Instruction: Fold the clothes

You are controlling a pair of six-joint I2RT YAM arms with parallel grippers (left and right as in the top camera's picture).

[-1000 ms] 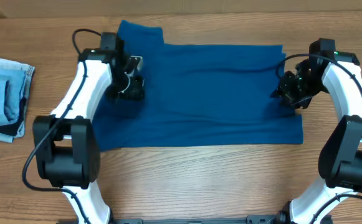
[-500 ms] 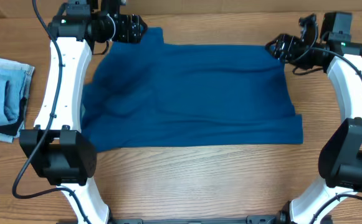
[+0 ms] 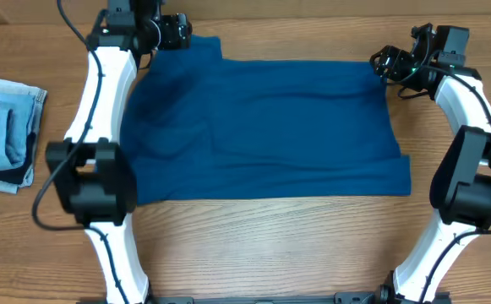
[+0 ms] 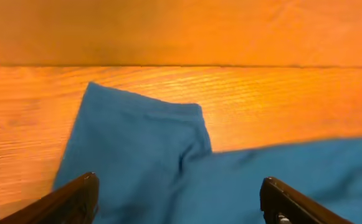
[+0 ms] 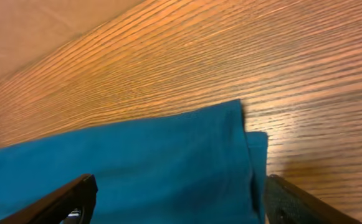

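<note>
Two tools stand at the far edge of the shirt, both released and carrying nothing.

**Overhead view.** The shirt [image 3: 262, 127] lies spread flat on the bench [image 3: 262, 245] as a broad rectangle. One sleeve [image 3: 190, 46] projects from its far corner on the left arm's side. The left tool [image 3: 173, 32] hovers at that sleeve. The right tool [image 3: 386, 63] hovers at the opposite far corner. A denim stack [image 3: 4, 131] lies well apart from the shirt, beyond its edge on the left arm's side. Judge the folding as not yet complete: the shirt is too wide for a finished stack.

**Left wrist view.** Both fingers [image 4: 75, 199] stand wide apart with nothing between them. The sleeve lies flat beneath, with a soft crease where it joins the body of the shirt.

**Right wrist view.** Both fingers [image 5: 68, 199] stand wide apart and empty. At the shirt's corner [image 5: 230, 124] two layers show, and the under layer protrudes just past the upper one.

**Hazards from this position.**
1. If you pinch only the upper layer at the right-hand corner, the layers will likely separate and the fold will come out skewed.
2. If you fold without first turning the sleeve onto the body of the shirt, expect a lump or a protruding flap.
3. If one tool lifts or travels ahead of the other, the soft cloth will probably twist and the edges will not meet.
4. If you descend too deep at the shirt's edge, the fingers may strike the bench and push the cloth into wrinkles.
</note>
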